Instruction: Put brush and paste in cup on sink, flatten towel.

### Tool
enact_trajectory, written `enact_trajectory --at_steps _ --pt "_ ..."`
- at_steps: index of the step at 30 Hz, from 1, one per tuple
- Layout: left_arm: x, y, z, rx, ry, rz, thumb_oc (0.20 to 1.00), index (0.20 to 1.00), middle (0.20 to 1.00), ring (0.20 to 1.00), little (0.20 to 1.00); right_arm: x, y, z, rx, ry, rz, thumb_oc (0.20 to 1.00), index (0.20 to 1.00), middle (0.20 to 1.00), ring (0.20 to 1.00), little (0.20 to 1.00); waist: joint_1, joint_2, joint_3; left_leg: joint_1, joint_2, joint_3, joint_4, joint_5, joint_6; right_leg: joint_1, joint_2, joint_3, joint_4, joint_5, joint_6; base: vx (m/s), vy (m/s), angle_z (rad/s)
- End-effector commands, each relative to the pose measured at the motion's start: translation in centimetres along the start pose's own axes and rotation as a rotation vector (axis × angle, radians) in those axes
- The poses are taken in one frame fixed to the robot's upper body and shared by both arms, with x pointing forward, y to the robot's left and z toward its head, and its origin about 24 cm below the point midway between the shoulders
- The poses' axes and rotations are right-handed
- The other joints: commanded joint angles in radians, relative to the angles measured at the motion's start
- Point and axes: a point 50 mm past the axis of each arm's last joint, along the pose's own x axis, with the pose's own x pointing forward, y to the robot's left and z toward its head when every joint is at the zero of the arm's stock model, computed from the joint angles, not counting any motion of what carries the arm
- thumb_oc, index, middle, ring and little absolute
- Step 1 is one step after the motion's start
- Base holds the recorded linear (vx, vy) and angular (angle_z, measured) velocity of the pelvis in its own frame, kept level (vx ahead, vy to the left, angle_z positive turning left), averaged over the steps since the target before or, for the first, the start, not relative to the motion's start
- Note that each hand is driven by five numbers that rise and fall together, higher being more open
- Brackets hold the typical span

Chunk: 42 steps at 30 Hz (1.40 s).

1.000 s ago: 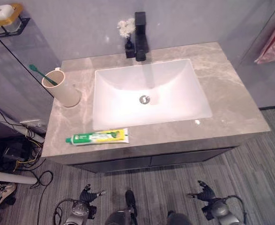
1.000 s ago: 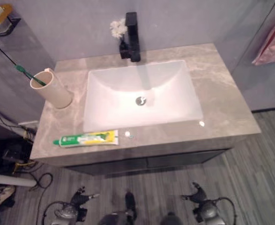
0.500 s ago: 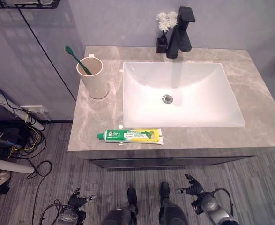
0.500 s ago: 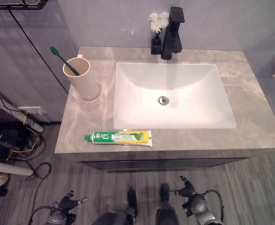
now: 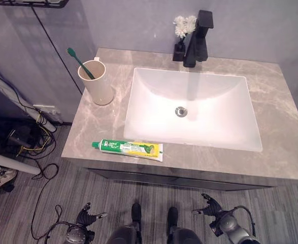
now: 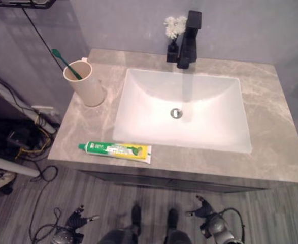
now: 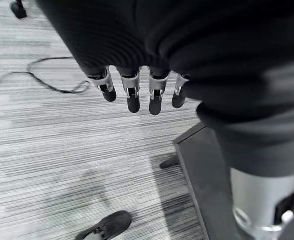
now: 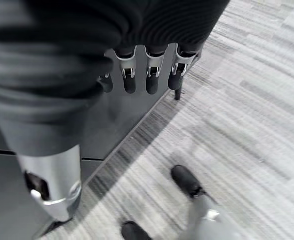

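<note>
Green toothbrush (image 5: 81, 64) stands in the beige plastic cup (image 5: 96, 82) at the far left of the grey marble table (image 5: 286, 152); the green-and-yellow toothpaste tube (image 5: 128, 149) lies flat along the table's near edge, just before the white basin (image 5: 192, 109). Left hand (image 7: 131, 90) and right hand (image 8: 149, 75) hang low over the floor, fingers relaxed and empty. Step in hand, apparently: the paste; the next move calls for a reach and pinch. Against the earlier frame the camera has shifted; no towel visible.

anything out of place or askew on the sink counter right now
Only the toothpaste tube: it lies flat near the counter's front edge, not in the cup, where the green toothbrush already leans. Nothing looks spilled or damaged.
</note>
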Motion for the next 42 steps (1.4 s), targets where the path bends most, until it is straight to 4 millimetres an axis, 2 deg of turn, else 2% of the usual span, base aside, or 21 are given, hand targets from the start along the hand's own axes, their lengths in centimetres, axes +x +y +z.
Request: enact_trajectory --at_steps 1,4,6,8,9,10,11,14,20,22,23,24,26,28,30,31,32,34,35,37,42 --pt "0.1 1.0 0.8 0.049 -0.061 0.029 1.0 1.0 1.0 1.0 1.0 0.4 -3.4 0.6 -0.016 -0.021 -0.106 1.0 1.0 1.0 1.0 1.0 0.033 0.037 0.008 -0.008 0.1 -0.017 0.006 0.073 -0.087 -0.003 -0.059 -0.035 0.009 0.063 0.031 0.02 -0.05 0.37" --pt "-0.5 1.9 1.4 0.084 -0.131 0.042 1.0 1.0 1.0 1.0 1.0 0.5 -4.2 0.8 -0.043 -0.024 -0.13 1.0 1.0 1.0 1.0 1.0 0.054 0.056 0.01 -0.02 0.095 -0.041 0.006 0.081 -0.095 0.005 -0.064 -0.06 0.009 0.06 0.034 0.01 -0.061 0.32" --pt "-1.1 3.4 2.5 0.152 -0.216 0.046 1.0 1.0 1.0 1.0 1.0 0.4 -5.5 0.3 -0.021 -0.002 -0.171 1.0 1.0 1.0 1.0 1.0 0.071 0.073 0.019 -0.037 0.097 -0.052 0.008 0.096 -0.114 0.015 -0.074 -0.103 0.013 0.051 0.034 -0.05 -0.076 0.43" --pt "-1.5 4.5 4.2 0.2 -0.299 0.041 1.0 1.0 1.0 1.0 1.0 0.2 -6.8 -1.1 -0.004 0.059 -0.213 1.0 1.0 1.0 1.0 1.0 0.068 0.082 0.018 -0.064 0.113 -0.004 0.017 0.107 -0.113 0.026 -0.094 -0.162 0.015 0.044 0.037 -0.04 -0.028 1.39" --pt "-2.3 6.2 5.5 0.216 -0.379 0.063 1.0 1.0 1.0 1.0 1.0 -0.1 -7.7 -1.6 0.0 0.072 -0.242 1.0 1.0 1.0 1.0 1.0 0.068 0.09 0.021 -0.068 0.125 0.021 0.031 0.108 -0.108 0.048 -0.103 -0.19 0.015 0.039 0.041 0.02 0.029 2.11" --pt "-2.4 6.3 5.5 0.216 -0.377 0.063 1.0 1.0 1.0 1.0 1.0 -0.1 -7.6 -1.6 0.0 0.073 -0.24 1.0 1.0 1.0 1.0 1.0 0.068 0.089 0.023 -0.063 0.125 0.022 0.032 0.105 -0.11 0.052 -0.103 -0.189 0.015 0.036 0.041 0.08 0.082 1.8" --pt "-3.2 7.7 6.2 0.269 -0.429 0.088 1.0 1.0 1.0 1.0 1.0 -0.3 -7.6 -2.1 0.007 0.083 -0.235 1.0 1.0 1.0 1.0 1.0 0.062 0.089 0.019 -0.058 0.118 0.027 0.044 0.09 -0.101 0.069 -0.109 -0.19 0.014 0.037 0.051 0.06 0.061 0.89" --pt "-4.0 9.4 6.2 0.326 -0.435 0.125 1.0 1.0 1.0 1.0 1.0 -0.4 -7.2 -2.4 0.003 0.088 -0.218 1.0 1.0 1.0 1.0 1.0 0.064 0.078 0.007 -0.037 0.104 0.045 0.052 0.057 -0.087 0.081 -0.129 -0.179 0.02 0.035 0.057 0.13 0.163 -0.04" --pt "-6.4 13.2 9.0 0.403 -0.573 0.229 1.0 1.0 1.0 1.0 1.0 -1.1 -7.1 -4.1 0.055 0.121 -0.231 1.0 1.0 1.0 1.0 1.0 0.054 0.062 0.01 -0.018 0.054 0.075 0.109 -0.024 -0.04 0.042 -0.203 -0.118 0.15 0.032 0.078 0.07 0.203 -0.24" --pt "-7.4 14.4 10.3 0.437 -0.628 0.267 1.0 1.0 1.0 1.0 1.0 -1.4 -7.1 -4.8 0.057 0.142 -0.232 1.0 1.0 1.0 1.0 1.0 0.043 0.067 0.02 -0.008 0.036 0.074 0.115 -0.039 -0.023 0.01 -0.235 -0.092 0.228 0.071 0.086 0.02 0.255 -0.26" --pt "-8.7 15.7 12.0 0.457 -0.705 0.316 1.0 1.0 1.0 1.0 1.0 -1.6 -7.2 -5.0 0.055 0.14 -0.243 1.0 1.0 1.0 1.0 1.0 0.026 0.076 0.04 0.001 0.024 0.073 0.116 -0.041 -0.009 -0.043 -0.25 -0.055 0.313 0.12 0.087 -0.03 0.283 -0.21" --pt "-9.2 16.1 12.6 0.454 -0.735 0.336 1.0 1.0 1.0 1.0 1.0 -1.6 -7.3 -4.9 0.057 0.136 -0.247 1.0 1.0 1.0 1.0 1.0 0.022 0.082 0.052 0.003 0.027 0.081 0.115 -0.04 -0.004 -0.079 -0.243 -0.035 0.357 0.126 0.085 -0.05 0.287 -0.11" --pt "-10.1 16.6 13.9 0.432 -0.799 0.361 1.0 1.0 1.0 1.0 1.0 -1.6 -6.9 -5.6 0.08 0.175 -0.242 1.0 1.0 1.0 1.0 1.0 0.018 0.091 0.062 0.013 0.029 0.099 0.108 -0.046 0.0 -0.117 -0.222 -0.033 0.387 0.11 0.082 -0.02 0.15 -0.12" --pt "-11.3 16.8 15.5 0.439 -0.882 0.368 1.0 1.0 1.0 1.0 1.0 -1.9 -6.0 -6.9 0.103 0.233 -0.228 1.0 1.0 1.0 1.0 1.0 0.001 0.095 0.06 0.039 0.025 0.103 0.082 -0.045 -0.005 -0.152 -0.153 0.004 0.321 0.074 0.068 0.06 0.061 -0.25" --pt "-11.6 17.0 15.9 0.444 -0.9 0.375 1.0 1.0 1.0 1.0 1.0 -2.0 -5.6 -7.1 0.103 0.249 -0.218 1.0 1.0 1.0 1.0 1.0 0.004 0.092 0.06 0.049 0.027 0.112 0.075 -0.046 -0.009 -0.134 -0.157 -0.013 0.281 0.075 0.069 0.05 0.01 -0.15" --pt "-12.0 17.5 16.2 0.446 -0.913 0.397 1.0 1.0 1.0 1.0 1.0 -1.9 -5.2 -7.3 0.09 0.269 -0.205 1.0 1.0 1.0 1.0 1.0 0.008 0.089 0.062 0.054 0.03 0.127 0.074 -0.051 -0.015 -0.137 -0.172 -0.06 0.23 0.104 0.079 0.04 -0.023 -0.11" --pt "-12.6 17.9 16.7 0.469 -0.928 0.41 1.0 1.0 1.0 1.0 1.0 -2.0 -4.3 -7.7 0.099 0.296 -0.179 1.0 1.0 1.0 1.0 1.0 0.009 0.084 0.058 0.054 0.033 0.13 0.075 -0.053 -0.019 -0.122 -0.166 -0.083 0.192 0.099 0.079 0.04 -0.048 -0.22" --pt "-13.8 18.3 17.7 0.549 -0.965 0.415 1.0 1.0 1.0 1.0 1.0 -2.5 -2.4 -9.0 0.138 0.353 -0.127 1.0 1.0 1.0 1.0 1.0 -0.002 0.073 0.041 0.062 0.037 0.139 0.067 -0.055 -0.027 -0.095 -0.148 -0.043 0.132 0.108 0.084 0.07 -0.087 -0.29" --pt "-14.7 18.0 18.6 0.602 -1.009 0.385 1.0 1.0 1.0 1.0 1.0 -3.1 -0.7 -10.0 0.096 0.396 -0.041 1.0 1.0 1.0 1.0 1.0 0.001 0.07 0.025 0.075 0.046 0.157 0.06 -0.053 -0.036 -0.07 -0.145 -0.054 0.103 0.121 0.089 0.1 -0.101 -0.04" --pt "-15.3 18.0 19.3 0.612 -1.031 0.338 1.0 1.0 1.0 1.0 1.0 -4.0 0.8 -11.3 0.07 0.44 0.036 1.0 1.0 1.0 1.0 1.0 -0.01 0.067 0.011 0.083 0.058 0.164 0.056 -0.05 -0.045 -0.049 -0.134 -0.057 0.085 0.11 0.085 0.08 -0.084 -0.01" --pt "-15.5 17.4 20.4 0.635 -1.056 0.284 1.0 1.0 1.0 1.0 1.0 -4.8 2.2 -12.4 0.158 0.501 0.061 1.0 1.0 1.0 1.0 1.0 -0.03 0.074 -0.01 0.105 0.07 0.166 0.036 -0.04 -0.061 -0.005 -0.114 -0.069 0.028 0.104 0.076 0.07 -0.075 -0.09"
